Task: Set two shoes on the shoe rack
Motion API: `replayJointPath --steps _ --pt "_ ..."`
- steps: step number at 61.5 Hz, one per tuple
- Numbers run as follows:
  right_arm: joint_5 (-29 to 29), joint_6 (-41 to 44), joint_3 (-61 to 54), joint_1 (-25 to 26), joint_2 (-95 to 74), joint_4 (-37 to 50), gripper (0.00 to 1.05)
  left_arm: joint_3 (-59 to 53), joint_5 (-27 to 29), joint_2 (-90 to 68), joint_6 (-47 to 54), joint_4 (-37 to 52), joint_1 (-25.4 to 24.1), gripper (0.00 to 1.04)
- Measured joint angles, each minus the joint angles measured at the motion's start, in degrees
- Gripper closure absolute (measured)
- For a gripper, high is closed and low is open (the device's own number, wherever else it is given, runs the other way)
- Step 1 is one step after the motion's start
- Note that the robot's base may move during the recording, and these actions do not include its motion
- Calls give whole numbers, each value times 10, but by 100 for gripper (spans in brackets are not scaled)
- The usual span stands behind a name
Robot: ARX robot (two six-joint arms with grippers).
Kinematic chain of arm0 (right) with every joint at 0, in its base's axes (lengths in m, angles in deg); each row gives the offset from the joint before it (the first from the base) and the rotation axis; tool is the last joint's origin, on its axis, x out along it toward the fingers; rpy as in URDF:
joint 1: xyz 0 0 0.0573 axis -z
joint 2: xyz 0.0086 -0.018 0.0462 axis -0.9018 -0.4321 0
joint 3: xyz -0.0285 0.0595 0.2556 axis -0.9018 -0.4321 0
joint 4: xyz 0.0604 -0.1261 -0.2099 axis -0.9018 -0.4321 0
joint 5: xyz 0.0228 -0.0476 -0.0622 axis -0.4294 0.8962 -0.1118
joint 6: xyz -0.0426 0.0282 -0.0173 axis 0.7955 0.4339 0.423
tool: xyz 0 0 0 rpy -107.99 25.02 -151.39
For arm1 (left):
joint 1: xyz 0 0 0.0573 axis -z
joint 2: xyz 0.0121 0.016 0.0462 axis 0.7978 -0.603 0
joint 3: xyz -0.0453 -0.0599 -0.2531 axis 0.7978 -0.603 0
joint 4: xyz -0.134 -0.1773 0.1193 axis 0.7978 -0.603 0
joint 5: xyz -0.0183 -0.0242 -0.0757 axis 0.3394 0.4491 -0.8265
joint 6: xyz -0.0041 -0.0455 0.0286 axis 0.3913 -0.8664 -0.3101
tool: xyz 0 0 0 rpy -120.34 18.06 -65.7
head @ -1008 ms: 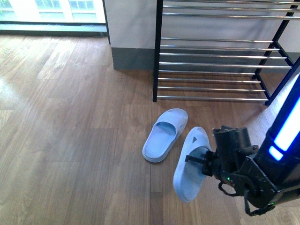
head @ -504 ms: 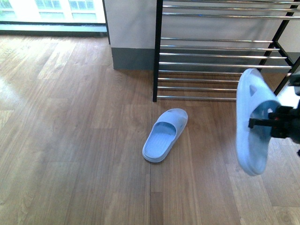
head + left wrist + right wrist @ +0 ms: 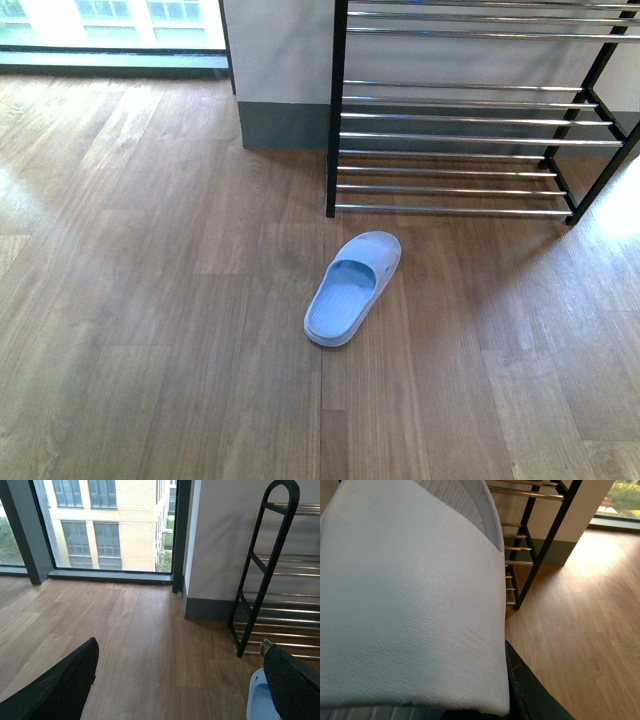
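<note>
**One slipper in the right gripper, the other on the floor**

- Held slipper [image 3: 405, 605]: pale blue and off the floor. It fills most of the right wrist view, with its textured strap right up against the camera.
- Right gripper [image 3: 495, 660]: clamped on the held slipper. Only one black finger [image 3: 532, 697] shows, pressed against the strap edge; the other is hidden behind the slipper.
- The shoe rack [image 3: 540, 545] sits just beyond the held slipper, showing its black frame and chrome rods. I can't tell which tier the slipper is level with.
- Floor slipper [image 3: 352, 288]: sole down on the wood floor [image 3: 150, 300], with its toe angled toward the rack. It lies in front of the rack's left front post [image 3: 333, 120], near it but not touching.
- Left gripper [image 3: 180, 645]: spread wide with nothing between the fingers, hanging above the floor. A pale blue edge of the floor slipper [image 3: 257, 702] shows beside one finger [image 3: 292, 685], near the foot of the rack.
- Neither arm shows in the front view.
- Surroundings: a grey wall [image 3: 280, 50] with a dark skirting board stands to the left of the rack. A big window [image 3: 100, 525] lies further left, with a brick building outside.
</note>
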Motion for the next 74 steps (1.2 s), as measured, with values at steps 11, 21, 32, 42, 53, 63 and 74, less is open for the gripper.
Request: replayJointPath --steps 11,21,32,42,53,63,74 --pt "0 1 0 0 0 0 103 0 0 0 0 0 0 9" --pt "-2 2 0 -1 0 0 103 0 2 0 0 0 0 9" --pt "-2 2 0 -2 1 0 103 0 1 0 0 0 0 9" --pt "-2 3 -1 -2 0 0 103 0 0 0 0 0 0 9" --pt "2 3 -1 3 0 0 103 0 -1 0 0 0 0 9" --pt "2 3 -1 2 1 0 103 0 -1 0 0 0 0 9" --pt "2 3 0 2 1 0 103 0 0 0 0 0 0 9"
